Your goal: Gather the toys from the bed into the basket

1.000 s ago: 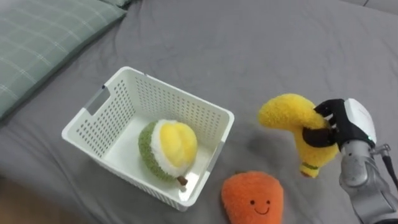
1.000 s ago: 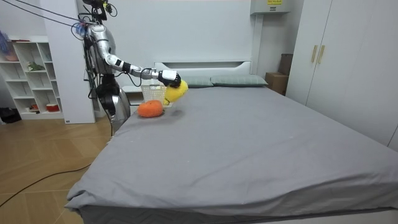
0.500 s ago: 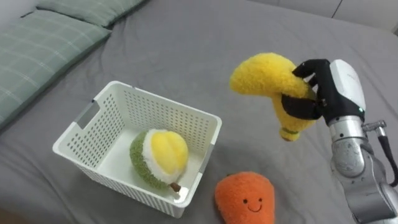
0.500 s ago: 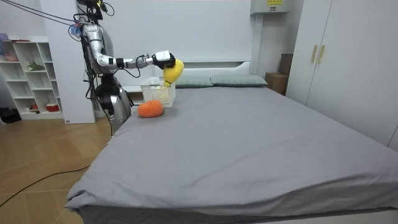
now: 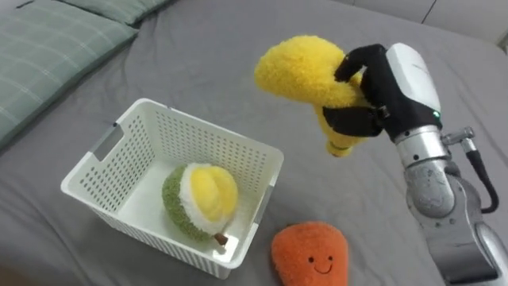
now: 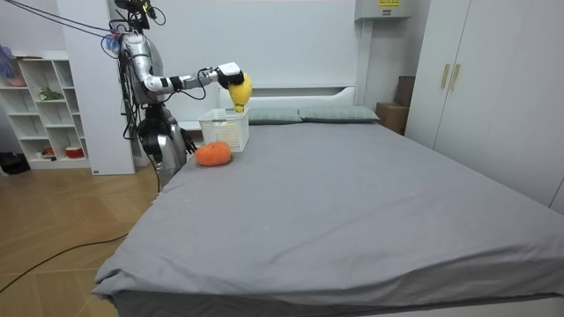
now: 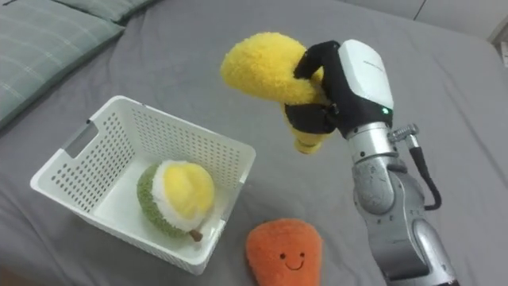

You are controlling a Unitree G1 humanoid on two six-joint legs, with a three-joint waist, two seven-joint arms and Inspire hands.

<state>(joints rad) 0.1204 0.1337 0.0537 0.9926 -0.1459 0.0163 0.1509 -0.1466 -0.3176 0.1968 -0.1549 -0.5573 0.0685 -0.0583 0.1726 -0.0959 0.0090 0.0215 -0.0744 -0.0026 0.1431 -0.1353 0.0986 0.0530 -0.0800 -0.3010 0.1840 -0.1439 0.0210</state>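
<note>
**Op:** Where's the yellow toy?

**Spotter:** You've got it. The yellow banana toy (image 5: pixel 305 70) is up in the air in the robot's R hand (image 5: pixel 401 79). The dark fingers (image 5: pixel 349 121) are curled round its middle, so the hand is squeezing it, not flat. The fat end pokes out to the left and the thin end hangs down.

**Op:** Is it over the basket?

**Spotter:** In the room view it hangs right above the white basket (image 5: pixel 208 137). From the head cam it looks to be over the basket's far right corner, or a bit to the right of it. I can't tell which.

**Op:** What's in the basket?

**Spotter:** One round green & yellow toy (image 5: pixel 200 200). It lies at the near right end, touching the wall there.

**Op:** Any other toys out?

**Spotter:** An orange toy (image 5: pixel 309 256) with a smiley face. It sits on the grey bed (image 5: pixel 198 48), near you, just right of the basket's near corner and below the hand.

**Op:** And around that?

**Spotter:** A green checked pillow (image 5: pixel 48 48) is far left. You're standing at the bed's side by the pillow end, R arm stretched out over the bed. There's a white shelf (image 6: pixel 40 106) behind the robot, on the room view's left.
</note>
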